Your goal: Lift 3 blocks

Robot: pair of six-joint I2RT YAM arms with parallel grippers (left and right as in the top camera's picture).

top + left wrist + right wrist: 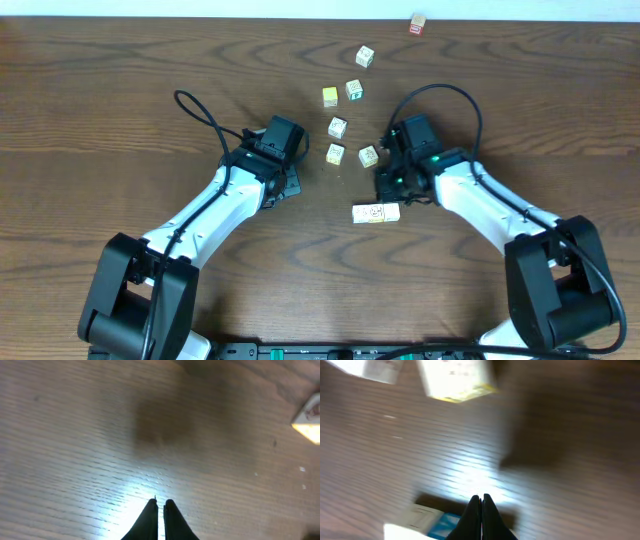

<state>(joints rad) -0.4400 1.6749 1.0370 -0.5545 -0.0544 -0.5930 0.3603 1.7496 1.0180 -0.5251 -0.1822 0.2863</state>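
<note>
From overhead, the prints on the cubes are too small for me to read. The three blocks [338, 127] lie on the table [120, 90] between my left arm [215, 205] and right arm [490, 200]: one far, two nearer side by side. A yellow-faced cube [330, 97] and two more pale cubes [354, 90] sit farther off. A red cube [418, 24] lies at the far edge, and a row of three cubes lies nearest. My wrists hide both sets of jaws.

In the left wrist view, the left gripper [160, 505] has its jaws almost together and holds nothing. A pale corner [310, 422] with a blurred reddish mark is cut off at the right.

In the right wrist view, the right gripper [481, 497] is pressed closed and empty. Two blurred pale cubes [457, 377] are cut off at the top. A blue-printed piece [427, 520] at lower left is unreadable.
</note>
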